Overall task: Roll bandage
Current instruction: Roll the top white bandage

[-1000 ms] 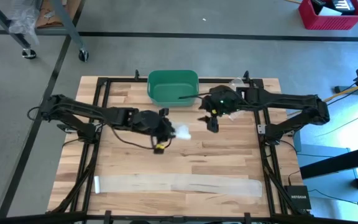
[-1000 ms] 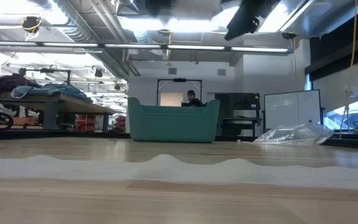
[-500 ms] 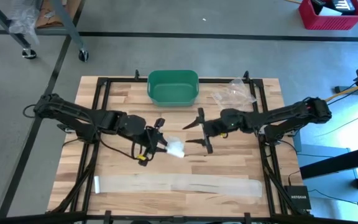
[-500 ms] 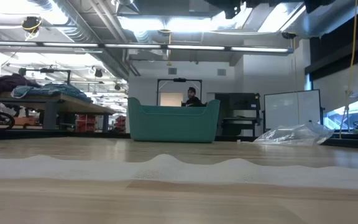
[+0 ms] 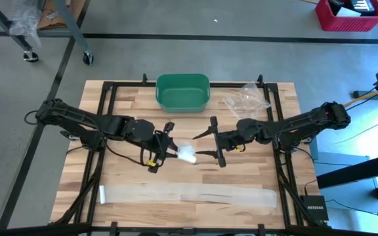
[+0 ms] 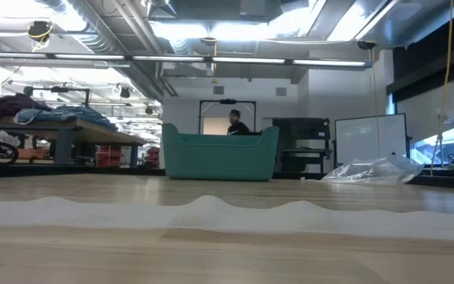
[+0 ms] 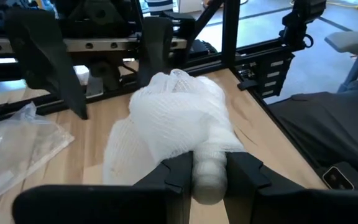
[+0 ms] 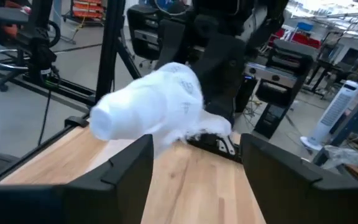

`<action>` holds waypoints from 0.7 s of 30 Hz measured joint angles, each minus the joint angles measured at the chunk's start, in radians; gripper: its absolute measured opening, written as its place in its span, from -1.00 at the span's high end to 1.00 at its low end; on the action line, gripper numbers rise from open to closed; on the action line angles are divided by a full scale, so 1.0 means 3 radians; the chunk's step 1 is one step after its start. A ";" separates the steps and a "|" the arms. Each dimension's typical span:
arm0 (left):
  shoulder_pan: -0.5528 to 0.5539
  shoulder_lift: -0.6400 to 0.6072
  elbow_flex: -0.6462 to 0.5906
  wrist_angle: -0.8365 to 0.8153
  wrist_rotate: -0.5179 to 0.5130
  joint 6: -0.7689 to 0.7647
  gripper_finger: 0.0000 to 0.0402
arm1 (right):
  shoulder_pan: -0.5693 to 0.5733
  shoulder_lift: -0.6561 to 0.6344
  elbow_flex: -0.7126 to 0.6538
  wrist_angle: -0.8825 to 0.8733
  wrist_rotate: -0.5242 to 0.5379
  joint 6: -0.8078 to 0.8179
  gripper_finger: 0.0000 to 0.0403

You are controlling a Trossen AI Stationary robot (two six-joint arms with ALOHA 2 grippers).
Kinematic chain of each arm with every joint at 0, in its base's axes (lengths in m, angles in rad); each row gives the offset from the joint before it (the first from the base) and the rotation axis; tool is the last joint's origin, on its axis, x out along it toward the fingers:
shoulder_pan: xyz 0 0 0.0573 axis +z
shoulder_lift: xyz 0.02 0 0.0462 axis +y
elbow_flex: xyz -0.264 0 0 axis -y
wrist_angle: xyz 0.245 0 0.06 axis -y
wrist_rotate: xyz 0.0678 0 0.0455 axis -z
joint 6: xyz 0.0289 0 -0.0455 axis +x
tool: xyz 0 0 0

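The bandage roll (image 5: 188,155) hangs above the middle of the table (image 5: 241,177), pinched at one end by the left gripper (image 5: 165,152), whose fingers (image 7: 244,177) are narrowed onto its core. The right gripper (image 5: 213,144) faces it from just beside, jaws spread wide and holding nothing. A long flat strip (image 5: 188,194) lies unrolled along the near edge of the table, so most of the rolling looks to remain. The green bin (image 5: 182,92) stands at the far edge. Compared with a second ago, both arms have come nearer the table's centre: the right gripper has left the bin and turned toward the roll.
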 joint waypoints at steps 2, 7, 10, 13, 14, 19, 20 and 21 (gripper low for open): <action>0.0000 0.0000 0.0000 0.0003 -0.0001 0.0011 0.73 | -0.0004 0.0000 0.0000 -0.0017 -0.0004 -0.0051 -0.15; 0.0001 0.0000 0.0000 0.0041 -0.0001 0.0013 0.73 | -0.0004 0.0085 0.0000 0.0060 -0.0063 -0.0114 0.14; 0.0001 0.0000 0.0000 0.0071 -0.0001 0.0014 0.73 | -0.0004 0.0135 -0.0001 0.0080 -0.0054 -0.0160 0.34; 0.0001 0.0001 0.0000 0.0070 0.0000 0.0011 0.73 | -0.0004 0.0132 0.0000 0.0155 -0.0035 -0.0171 0.59; 0.0001 0.0001 0.0000 0.0069 0.0000 0.0011 0.73 | -0.0004 0.0124 0.0000 0.0159 -0.0031 -0.0198 0.69; -0.0008 0.0001 0.0000 0.0070 0.0001 -0.0008 0.73 | -0.0004 0.0099 -0.0001 0.0132 0.0069 -0.0309 0.95; -0.0016 0.0001 0.0000 0.0078 0.0001 -0.0015 0.73 | -0.0004 0.0099 -0.0001 0.0090 0.0140 -0.0310 0.93; -0.0028 0.0001 0.0000 0.0102 0.0001 -0.0023 0.73 | -0.0004 0.0099 -0.0001 0.0037 0.0218 -0.0314 0.92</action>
